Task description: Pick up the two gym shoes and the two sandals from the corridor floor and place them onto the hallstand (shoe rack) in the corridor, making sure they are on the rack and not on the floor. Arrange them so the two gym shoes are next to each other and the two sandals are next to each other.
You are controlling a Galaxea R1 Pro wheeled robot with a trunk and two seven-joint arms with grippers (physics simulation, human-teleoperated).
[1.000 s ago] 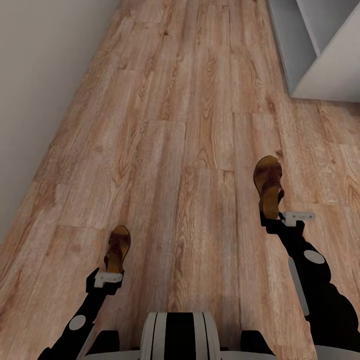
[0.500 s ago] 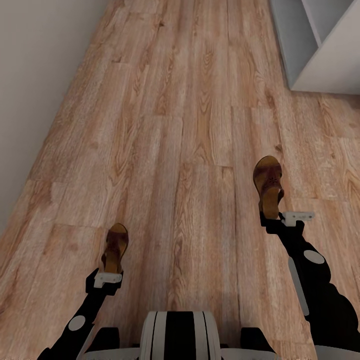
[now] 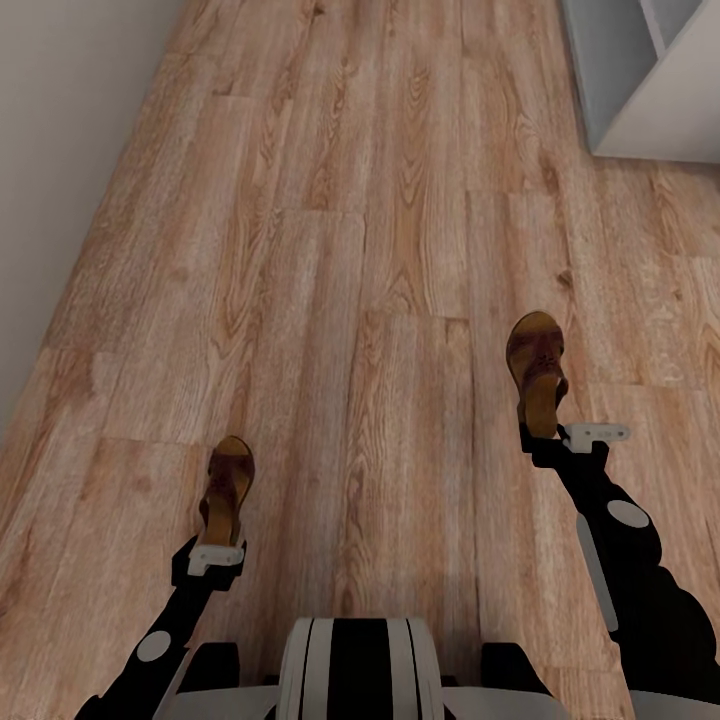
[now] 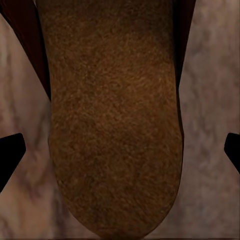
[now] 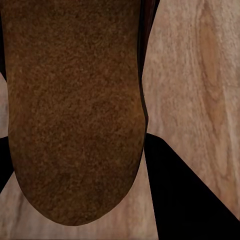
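Note:
I hold one brown sandal in my right gripper above the corridor floor (image 3: 400, 250); the other lies on the floor at my left gripper. The left sandal (image 3: 228, 488) sticks out ahead of my left gripper (image 3: 218, 548), which is open around its heel end. The right sandal (image 3: 537, 368) juts forward from my right gripper (image 3: 541, 432), shut on its heel end. Up close, the left sandal's brown surface (image 4: 115, 125) lies between black fingertips (image 4: 10, 156). The right sandal (image 5: 75, 110) sits beside a black finger (image 5: 182, 197). A corner of the pale grey-white hallstand (image 3: 655, 110) shows at the far right. The gym shoes are out of view.
A plain light wall (image 3: 60, 120) runs along the left side of the floor. Wood planks stretch ahead between the wall and the hallstand. My trunk (image 3: 360, 665) shows at the near edge.
The whole view has shifted: the wall has slid left and the hallstand corner further toward the top right. The right sandal stays in my gripper in the same pose; the left one has shifted with the floor.

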